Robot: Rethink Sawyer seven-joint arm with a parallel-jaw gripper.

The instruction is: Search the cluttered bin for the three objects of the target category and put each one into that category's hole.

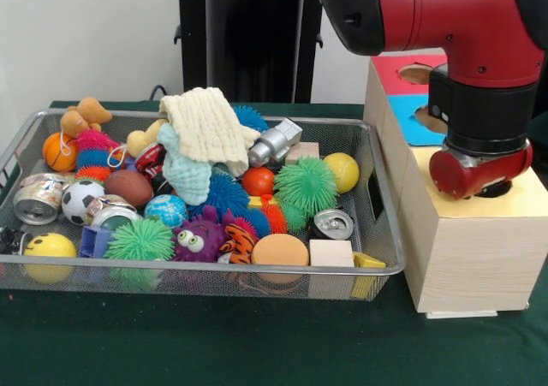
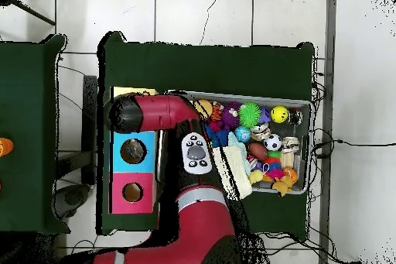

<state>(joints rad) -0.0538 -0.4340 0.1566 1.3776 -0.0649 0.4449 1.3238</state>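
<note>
Wire bin (image 1: 381, 189) packed with toys: spiky balls, cans, blocks, cream cloth (image 1: 208, 127) on top; wooden box (image 1: 467, 258) at bin's 3 o'clock; arm (image 1: 479, 138) over its yellow top (image 1: 527, 199), above the hole; fingers hidden, can't tell their state.

Green table (image 1: 214, 343) – wire bin (image 1: 390, 232) beside wooden box (image 1: 471, 258) (apart)

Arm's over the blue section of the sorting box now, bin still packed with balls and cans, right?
Not quite. In the front view the arm's end sits over the yellow section of the wooden box, not the blue section, which lies farther back. The wire bin is indeed packed with balls and cans.
</note>
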